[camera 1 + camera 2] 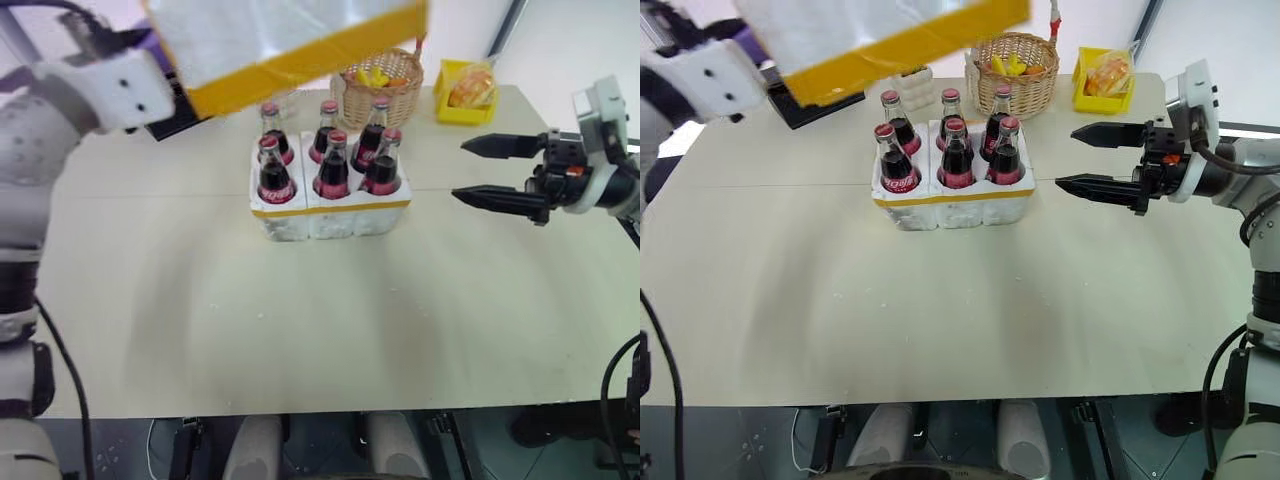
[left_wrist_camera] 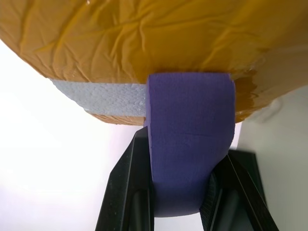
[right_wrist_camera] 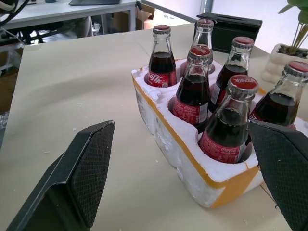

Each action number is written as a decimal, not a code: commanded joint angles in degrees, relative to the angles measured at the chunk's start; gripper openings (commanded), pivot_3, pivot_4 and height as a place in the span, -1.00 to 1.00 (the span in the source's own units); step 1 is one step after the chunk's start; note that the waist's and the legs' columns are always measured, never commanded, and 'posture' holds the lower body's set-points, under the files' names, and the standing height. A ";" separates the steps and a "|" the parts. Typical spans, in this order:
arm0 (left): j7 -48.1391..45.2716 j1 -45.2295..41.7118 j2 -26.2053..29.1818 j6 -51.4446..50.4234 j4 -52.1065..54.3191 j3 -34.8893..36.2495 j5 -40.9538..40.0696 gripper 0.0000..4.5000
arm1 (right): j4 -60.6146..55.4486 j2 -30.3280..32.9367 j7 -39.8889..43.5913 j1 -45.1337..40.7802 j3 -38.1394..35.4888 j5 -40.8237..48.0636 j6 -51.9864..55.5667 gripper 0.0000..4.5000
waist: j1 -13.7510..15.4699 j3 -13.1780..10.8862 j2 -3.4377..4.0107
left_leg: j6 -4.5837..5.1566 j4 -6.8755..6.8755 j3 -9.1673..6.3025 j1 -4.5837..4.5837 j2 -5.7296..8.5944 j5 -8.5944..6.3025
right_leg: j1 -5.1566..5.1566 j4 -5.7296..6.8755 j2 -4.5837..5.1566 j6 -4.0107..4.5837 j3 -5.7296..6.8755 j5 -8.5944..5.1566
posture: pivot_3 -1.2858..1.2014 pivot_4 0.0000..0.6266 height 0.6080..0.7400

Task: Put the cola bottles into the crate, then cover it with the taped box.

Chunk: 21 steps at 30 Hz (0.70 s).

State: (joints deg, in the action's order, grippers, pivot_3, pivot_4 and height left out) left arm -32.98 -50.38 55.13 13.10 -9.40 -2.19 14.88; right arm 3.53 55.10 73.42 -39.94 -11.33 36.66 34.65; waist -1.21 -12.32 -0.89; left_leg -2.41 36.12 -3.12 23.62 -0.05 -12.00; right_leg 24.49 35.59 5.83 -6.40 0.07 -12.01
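Six cola bottles (image 1: 331,150) stand upright in the crate (image 1: 330,215), one in each of its wells, in two rows of three near the middle of a pale table (image 1: 300,320).

Far left, the left gripper (image 2: 180,190) is clenched on a purple foam handle (image 2: 190,139) fixed to the taped box (image 1: 290,40). That box hangs in the air, tilted, above the table's far left part and behind the crate, with its yellow-taped lower edge just over the caps of the back row of bottles. Beneath the raised box a black box (image 1: 820,100) lies on the table.

Centre, the crate is a low white foam block with a thin yellow band around its upper edge. Each bottle holds dark cola and has a red cap and a red label.

Behind the crate, toward the right, sits a wicker basket (image 1: 385,95) holding yellow items, and further right a small yellow bin (image 1: 462,95) with something wrapped inside.

Far right, the right gripper (image 1: 495,172) hovers level above the table, apart from the crate, its fingers spread wide, empty, pointing toward the bottles.
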 commanded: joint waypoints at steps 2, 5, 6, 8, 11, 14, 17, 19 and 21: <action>-1.44 -4.52 0.11 8.53 -9.71 -1.39 0.23 -0.66 | -2.67 1.11 -1.38 0.27 -3.86 1.99 0.74 1.00 | 0.02 0.00 0.00 | 0.00 0.01 0.00 -0.02 0.00 0.00 | 0.00 0.04 -0.01 0.00 0.00 0.00 | 0.03 -0.52 1.00; -0.45 -6.51 0.27 13.52 -15.28 -3.53 3.57 -0.66 | -3.57 1.49 -1.82 0.99 -4.72 2.61 1.35 1.00 | 0.28 0.00 0.00 | 0.00 0.03 -0.01 -0.02 0.00 0.00 | 0.00 0.06 0.00 0.00 0.00 0.00 | 0.03 -0.52 1.00; -0.10 -7.12 0.28 15.79 -17.01 -4.25 4.44 -0.66 | -3.94 1.60 -1.98 1.28 -5.00 2.72 1.54 1.00 | 0.36 0.00 0.00 | 0.00 0.03 0.00 -0.01 0.00 0.00 | -0.01 0.04 0.00 -0.01 -0.01 0.00 | 0.03 -0.52 1.00; 0.36 -8.05 -0.50 20.25 -19.93 -5.50 5.27 -0.66 | -4.47 1.76 -2.35 1.75 -5.48 2.92 1.90 1.00 | 0.42 0.00 0.00 | 0.00 0.03 0.00 0.01 0.00 0.00 | -0.01 0.03 0.00 -0.01 -0.01 0.00 | 0.03 -0.52 1.00; 2.38 -9.78 -1.73 25.40 -24.53 -7.61 8.05 -0.66 | -4.87 1.81 -2.84 2.17 -5.84 3.13 2.10 1.00 | 0.62 0.00 -0.01 | 0.00 0.05 -0.01 0.03 0.00 0.00 | -0.02 0.03 0.00 -0.02 -0.01 0.00 | 0.03 -0.52 1.00; 4.41 -11.81 -3.87 28.25 -28.94 -9.10 9.69 -0.66 | -5.16 1.69 -3.35 2.40 -5.93 3.26 2.16 1.00 | 0.62 0.01 -0.01 | 0.00 0.09 -0.01 0.03 0.02 0.00 | -0.06 0.01 0.00 -0.07 -0.01 0.03 | 0.03 -0.52 1.00; 5.98 -13.30 -5.51 30.02 -31.57 -10.29 11.48 -0.66 | -5.31 1.67 -3.80 2.53 -6.03 3.38 2.13 1.00 | 0.56 0.01 -0.01 | 0.00 0.09 -0.01 0.03 0.02 0.00 | -0.07 0.00 0.00 -0.08 -0.01 0.04 | 0.03 -0.52 1.00; 7.03 -14.00 -5.96 31.10 -32.89 -11.25 13.12 -0.66 | -5.42 1.78 -3.87 2.72 -6.18 3.43 2.12 1.00 | 0.56 0.01 -0.01 | 0.00 0.09 -0.02 0.02 0.02 0.00 | -0.07 0.02 0.00 -0.08 -0.01 0.04 | 0.03 -0.52 1.00; 8.58 -14.81 -6.30 32.04 -34.29 -12.49 15.36 -0.66 | -5.60 2.01 -3.84 3.00 -6.53 3.58 2.20 1.00 | 0.54 0.01 -0.01 | 0.00 0.09 -0.02 0.02 0.02 0.00 | -0.07 0.01 0.00 -0.09 -0.01 0.04 | 0.03 -0.52 1.00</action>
State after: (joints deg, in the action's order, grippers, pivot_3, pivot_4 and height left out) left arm -26.19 -63.20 48.35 43.90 -43.08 -14.55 28.67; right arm -0.04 55.63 69.58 -36.77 -15.66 39.11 37.09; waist -0.67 -12.31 -0.90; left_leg -2.41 36.21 -3.14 23.64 -0.03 -11.99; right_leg 24.42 35.61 5.83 -6.49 0.05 -11.97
